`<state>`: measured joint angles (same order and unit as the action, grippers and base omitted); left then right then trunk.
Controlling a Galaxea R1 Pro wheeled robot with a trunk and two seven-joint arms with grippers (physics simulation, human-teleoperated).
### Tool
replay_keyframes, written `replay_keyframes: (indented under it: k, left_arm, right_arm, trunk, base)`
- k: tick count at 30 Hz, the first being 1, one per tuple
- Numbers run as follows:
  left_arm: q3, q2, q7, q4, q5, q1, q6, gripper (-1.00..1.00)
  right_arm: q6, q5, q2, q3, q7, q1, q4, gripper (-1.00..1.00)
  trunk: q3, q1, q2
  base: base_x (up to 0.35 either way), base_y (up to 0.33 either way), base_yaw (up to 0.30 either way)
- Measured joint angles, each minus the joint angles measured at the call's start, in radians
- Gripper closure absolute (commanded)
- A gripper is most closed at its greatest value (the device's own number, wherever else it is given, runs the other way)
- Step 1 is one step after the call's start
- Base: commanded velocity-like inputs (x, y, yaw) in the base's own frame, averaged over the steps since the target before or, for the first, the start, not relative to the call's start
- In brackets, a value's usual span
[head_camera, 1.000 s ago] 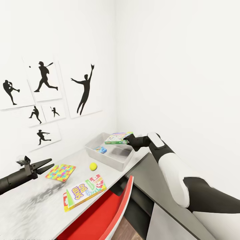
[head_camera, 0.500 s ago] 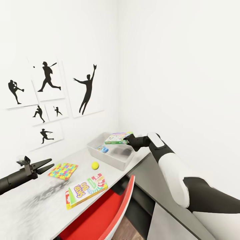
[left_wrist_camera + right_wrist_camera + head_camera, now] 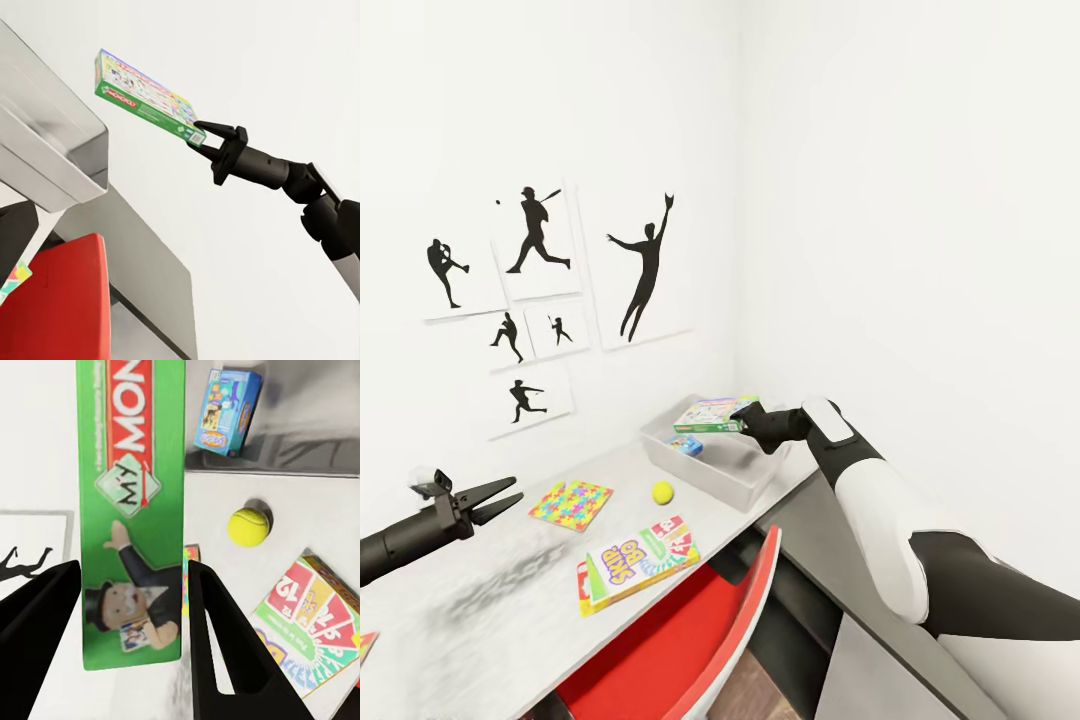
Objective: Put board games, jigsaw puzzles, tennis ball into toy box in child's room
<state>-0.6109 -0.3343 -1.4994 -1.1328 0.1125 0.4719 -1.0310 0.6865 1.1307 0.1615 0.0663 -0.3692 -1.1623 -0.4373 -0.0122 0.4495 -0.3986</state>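
R gripper (image 3: 743, 412) is clamping Monopoly box (image 3: 707, 413) by its edge, holding it above toy box (image 3: 712, 473). L gripper (image 3: 495, 497) is hanging spread wide, empty.

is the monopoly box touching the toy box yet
Apart. The left wrist view shows the Monopoly box held in the air by the right gripper, with bare wall between it and the toy box rim.

the table (image 3: 510, 600) is a long pale top. on it lie the toy box (image 3: 735, 480), tennis ball (image 3: 663, 492), skip-bo box (image 3: 640, 563) and a jigsaw puzzle (image 3: 571, 503).
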Motion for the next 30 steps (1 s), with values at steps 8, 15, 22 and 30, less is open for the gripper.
replay_keyframes:
  k: [8,15,22,30]
  left_arm:
    - [0.0,0.0,0.0,0.0,0.0,0.0,0.0,-1.0]
    - [-0.001,0.0,0.0,0.0,0.0,0.0,0.0,-1.0]
    - [0.0,0.0,0.0,0.001,-0.001,0.0,0.0,-1.0]
    - [-0.001,0.0,0.0,0.001,-0.001,0.0,0.0,-1.0]
  right_arm:
    - [0.0,0.001,0.0,0.001,0.0,0.0,0.0,1.0]
    - [0.0,0.0,0.0,0.001,0.0,0.0,-0.001,1.0]
    - [-0.001,0.0,0.0,0.001,0.0,0.0,-0.002,1.0]
    - [-0.002,0.0,0.0,0.002,0.0,0.0,-0.002,1.0]
  trunk:
    - [0.002,0.0,0.0]
    - [0.002,0.0,0.0]
    - [0.002,0.0,0.0]
    - [0.002,0.0,0.0]
  base:
    - [0.0,0.0,0.145]
    - [0.0,0.0,0.015]
    - [0.0,0.0,0.0]
    - [0.0,0.0,0.0]
